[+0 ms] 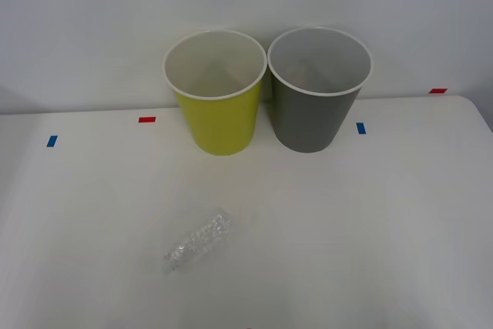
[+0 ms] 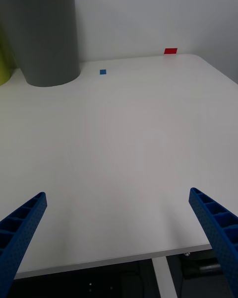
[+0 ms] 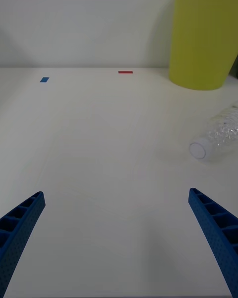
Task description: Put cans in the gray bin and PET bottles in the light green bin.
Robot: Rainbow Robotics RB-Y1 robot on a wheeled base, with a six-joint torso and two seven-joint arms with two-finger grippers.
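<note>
The left gripper is low over the white table near its front edge, its blue ribbed fingers spread wide with nothing between them. The right gripper is likewise spread and empty, parked over the table's front edge on the right.

Step in hand, as judged: reach for and grasp the bottle with the left gripper, since it lies on that arm's side.

The small clear crinkly plastic PET bottle lies on its side, ahead of the left gripper and off toward the finger on the robot's inner side. Its white cap points back toward the gripper. The round yellow-green tapered bin with a white rim stands farther ahead, beyond the bottle. The matching dark gray bin stands just beside it, ahead of the right gripper and toward the robot's middle.

Procedure:
1. Shift the left gripper inward until the bottle body is centred between the fingers.
2. Turn the wrist so the fingers close across the body, not along it.
3. Close gently; the thin, see-through wall will likely buckle or roll.
4. Lift well above the white rim before moving over the yellow-green bin.

No can is visible on the table.
</note>
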